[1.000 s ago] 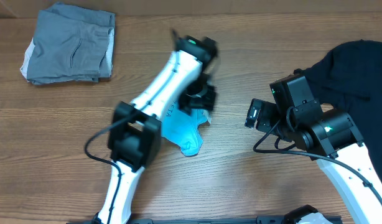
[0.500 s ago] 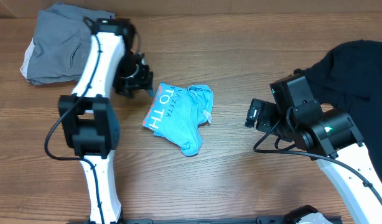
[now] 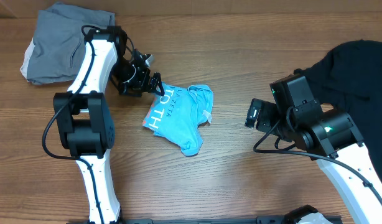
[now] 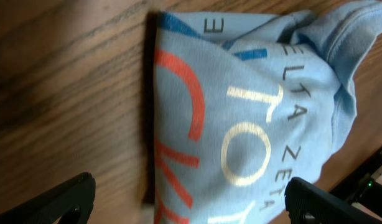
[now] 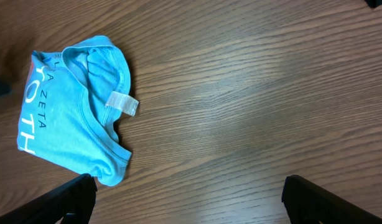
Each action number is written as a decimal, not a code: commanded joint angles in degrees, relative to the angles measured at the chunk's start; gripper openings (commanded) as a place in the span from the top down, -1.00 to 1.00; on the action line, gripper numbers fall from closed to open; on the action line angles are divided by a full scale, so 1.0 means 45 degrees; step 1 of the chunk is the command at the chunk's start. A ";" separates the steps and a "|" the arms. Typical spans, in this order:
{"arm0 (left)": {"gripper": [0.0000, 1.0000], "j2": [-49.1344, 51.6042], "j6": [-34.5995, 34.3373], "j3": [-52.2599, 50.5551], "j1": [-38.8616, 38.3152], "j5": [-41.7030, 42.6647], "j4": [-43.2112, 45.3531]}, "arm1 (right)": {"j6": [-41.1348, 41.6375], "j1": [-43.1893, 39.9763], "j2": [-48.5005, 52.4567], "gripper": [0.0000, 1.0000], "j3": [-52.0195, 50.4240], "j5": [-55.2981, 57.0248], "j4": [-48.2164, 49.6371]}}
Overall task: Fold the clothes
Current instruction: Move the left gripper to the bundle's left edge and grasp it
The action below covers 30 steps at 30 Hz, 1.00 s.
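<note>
Both pairs of jaws stand wide open and empty: the left gripper (image 3: 150, 84) just beside the light blue T-shirt (image 3: 178, 118) on the table (image 3: 241, 50), the right gripper (image 3: 252, 115) well apart.

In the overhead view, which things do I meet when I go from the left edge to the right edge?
Grey folded garment, light blue T-shirt, right gripper, black T-shirt.
</note>
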 commanded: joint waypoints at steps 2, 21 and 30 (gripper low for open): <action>-1.00 0.0087 0.0515 -0.0957 -0.0049 0.1069 0.0840 | 0.0019 -0.0024 0.0005 -1.00 0.0073 0.0131 0.0068; -1.00 0.0087 0.0801 -0.3881 -0.1020 0.1724 0.3279 | 0.0019 -0.0024 0.0005 -1.00 0.0073 0.0131 0.0068; -0.12 0.0087 0.0704 -0.5605 -0.1603 0.2710 0.5056 | 0.0019 -0.0024 0.0005 -1.00 0.0073 0.0131 0.0068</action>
